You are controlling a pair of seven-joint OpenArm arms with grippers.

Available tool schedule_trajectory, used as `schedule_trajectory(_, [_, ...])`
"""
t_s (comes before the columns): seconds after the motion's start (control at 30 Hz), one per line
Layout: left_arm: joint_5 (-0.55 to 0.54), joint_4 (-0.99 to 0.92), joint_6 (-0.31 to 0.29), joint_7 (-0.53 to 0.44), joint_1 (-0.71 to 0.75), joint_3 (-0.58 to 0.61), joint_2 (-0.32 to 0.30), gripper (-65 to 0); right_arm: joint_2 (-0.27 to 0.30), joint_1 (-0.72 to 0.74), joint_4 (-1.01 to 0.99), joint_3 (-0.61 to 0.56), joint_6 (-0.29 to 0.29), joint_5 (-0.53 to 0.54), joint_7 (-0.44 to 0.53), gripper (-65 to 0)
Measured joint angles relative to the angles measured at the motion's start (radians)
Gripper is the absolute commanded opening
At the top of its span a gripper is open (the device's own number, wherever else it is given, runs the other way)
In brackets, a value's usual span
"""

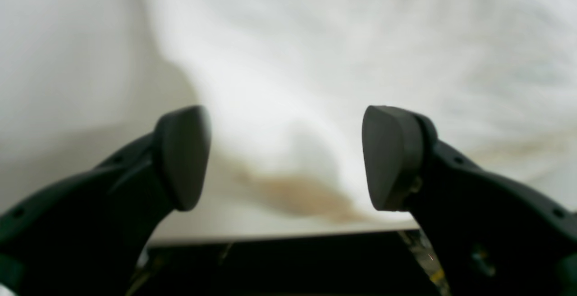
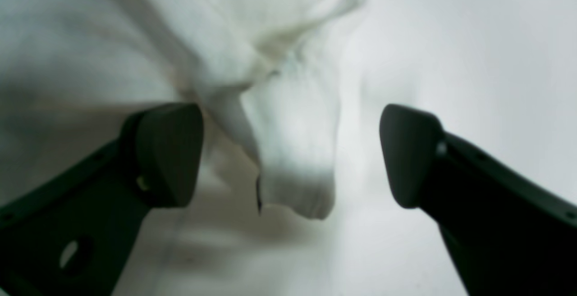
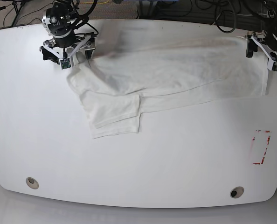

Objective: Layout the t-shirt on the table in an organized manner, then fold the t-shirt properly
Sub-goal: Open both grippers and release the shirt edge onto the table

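Here, spread across far half of table (image 3: 138, 163): white t-shirt (image 3: 176, 70), plain side up, one sleeve folded out toward near left. No lettering legible on cloth. Poised over far-left shirt corner: right gripper (image 2: 290, 156), jaws spread wide, drooping fold of fabric between pads, untouched. Poised at far-right shirt edge: left gripper (image 1: 286, 158), jaws likewise spread, nothing pinched. Near right on tabletop: red-white tape rectangle (image 3: 261, 147); two round grommet holes (image 3: 32, 182) along near edge.
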Motion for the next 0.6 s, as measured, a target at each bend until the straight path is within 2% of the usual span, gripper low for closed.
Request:
schedule_trajectory(0.13, [0.014, 0.000, -0.031, 0.000, -0.005, -0.069, -0.006, -17.9, 0.000, -0.003, 0.004, -0.001, 0.001, 0.000, 0.000, -5.9])
schedule_trajectory(0.27, [0.014, 0.000, -0.037, 0.008, -0.055, -0.113, 0.002, -17.9, 0.000, -0.021, 0.015, -0.001, 0.049, 0.002, 0.007, -5.9])
schedule_trajectory(0.43, [0.005, 0.001, -0.037, -0.007, -0.114, -0.124, -0.002, -17.9, 0.016, -0.017, 0.014, 0.008, 0.060, 0.000, -0.005, -5.9])
schedule_trajectory(0.6, [0.023, 0.000, -0.037, 0.013, -0.159, -0.126, 0.003, -17.9, 0.021, 0.052, 0.014, 0.042, 0.061, 0.000, -0.003, -5.9])
